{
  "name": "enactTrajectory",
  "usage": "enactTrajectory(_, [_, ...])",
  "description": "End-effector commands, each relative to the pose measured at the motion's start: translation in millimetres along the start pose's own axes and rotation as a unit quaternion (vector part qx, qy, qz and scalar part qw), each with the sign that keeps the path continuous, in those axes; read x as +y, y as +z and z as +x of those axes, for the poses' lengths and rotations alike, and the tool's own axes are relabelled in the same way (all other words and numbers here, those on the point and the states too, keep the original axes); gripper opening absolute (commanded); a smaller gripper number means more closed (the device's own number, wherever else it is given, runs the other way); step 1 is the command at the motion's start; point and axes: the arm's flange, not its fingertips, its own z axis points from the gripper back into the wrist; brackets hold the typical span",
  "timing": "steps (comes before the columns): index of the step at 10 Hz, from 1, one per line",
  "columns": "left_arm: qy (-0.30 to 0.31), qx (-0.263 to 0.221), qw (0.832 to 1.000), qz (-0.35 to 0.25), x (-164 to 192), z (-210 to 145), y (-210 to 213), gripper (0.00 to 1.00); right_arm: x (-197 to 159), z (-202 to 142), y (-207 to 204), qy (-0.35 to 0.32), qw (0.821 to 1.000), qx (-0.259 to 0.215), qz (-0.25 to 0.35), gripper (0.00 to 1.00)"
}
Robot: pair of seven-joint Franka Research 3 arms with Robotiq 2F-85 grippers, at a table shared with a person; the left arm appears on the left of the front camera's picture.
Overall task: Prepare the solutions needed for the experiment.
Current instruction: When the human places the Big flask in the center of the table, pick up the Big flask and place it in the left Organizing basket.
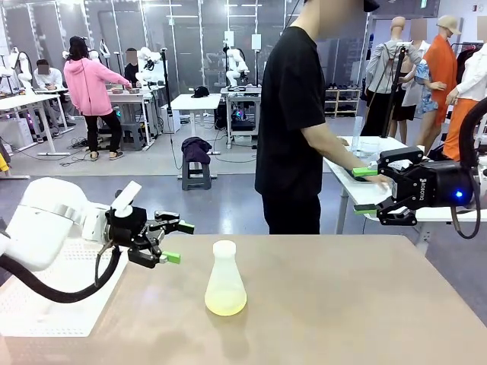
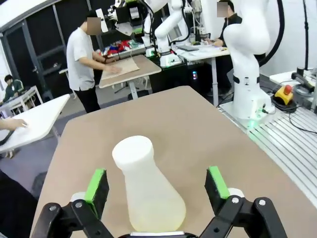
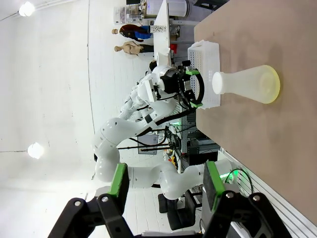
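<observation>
flask point(image 2: 148, 198) holding solutions point(image 1: 226, 306) is framed upright just ahead of left gripper point(image 1: 179, 242), jaws spread empty, likely for grasping | right gripper point(image 1: 365, 190) is held parted, empty, well apart

- You had the flask point(image 1: 225, 281) standing upright on the table point(image 1: 365, 304), near its middle, with the solutions point(image 1: 225, 306) lying in its bottom.
- Your left gripper point(image 1: 179, 242) hung just left of the flask, apart from it, fingers pointing toward it.
- A basket point(image 1: 46, 312) lay at the table's left end, under that arm.
- Your right gripper point(image 1: 364, 190) hung above the far right corner, well apart from the flask.
- A person point(image 1: 293, 122) stood beyond the far edge.
</observation>
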Motion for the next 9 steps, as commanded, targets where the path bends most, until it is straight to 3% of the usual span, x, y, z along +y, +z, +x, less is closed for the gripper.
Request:
enactTrajectory(1, [-0.014, -0.007, 1.0, 0.01, 7, -13, -2, 1.0, 2, 0, 0, -0.002, 1.0, -0.001, 0.006, 0.76])
enactTrajectory(2, [-0.021, 0.008, 1.0, 0.007, 7, -23, -3, 1.0, 2, 0, 0, -0.002, 1.0, -0.001, 0.006, 0.76])
enactTrajectory(8, [0.002, -0.049, 0.999, 0.022, 27, -33, -15, 1.0, 2, 0, 0, -0.002, 1.0, -0.001, 0.006, 0.76])
enactTrajectory(9, [0.008, -0.01, 1.0, 0.008, 21, -33, -7, 1.0, 2, 0, 0, -0.002, 1.0, -0.001, 0.006, 0.76])
